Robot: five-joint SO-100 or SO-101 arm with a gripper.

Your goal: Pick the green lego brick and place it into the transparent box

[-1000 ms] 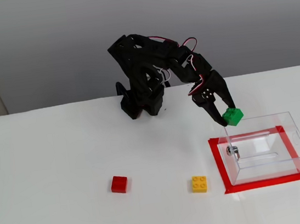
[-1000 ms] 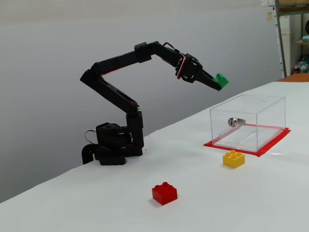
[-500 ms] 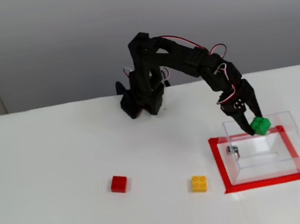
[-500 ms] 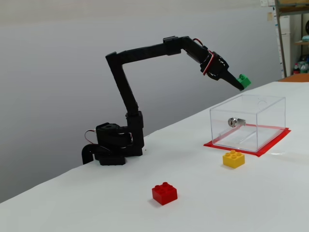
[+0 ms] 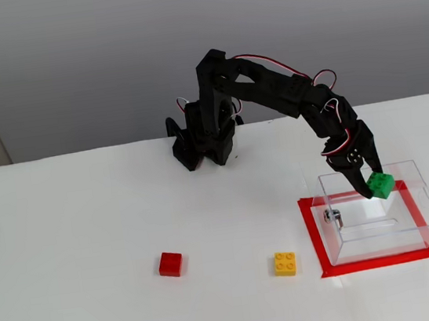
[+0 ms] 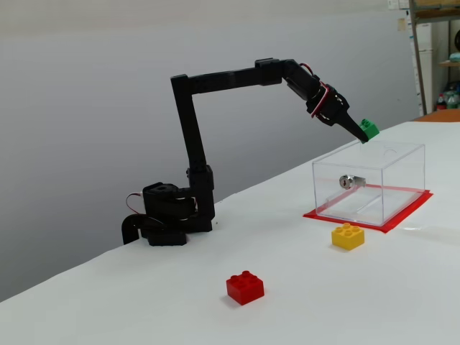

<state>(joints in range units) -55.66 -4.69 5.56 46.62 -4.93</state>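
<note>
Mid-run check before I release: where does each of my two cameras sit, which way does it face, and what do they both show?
A fixed view: high in front of the table, looking down toward the back wall; whole arm visible, gripper holding the green lego brick over the transparent box.
Another fixed view: raised above the table, off to the side, looking across and slightly down; whole arm in profile, gripper above the transparent box.
Shared: arm base, green lego brick, box, red brick, yellow brick, red tape.

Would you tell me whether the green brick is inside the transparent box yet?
Not yet: the gripper holds the green brick above the transparent box.
</note>
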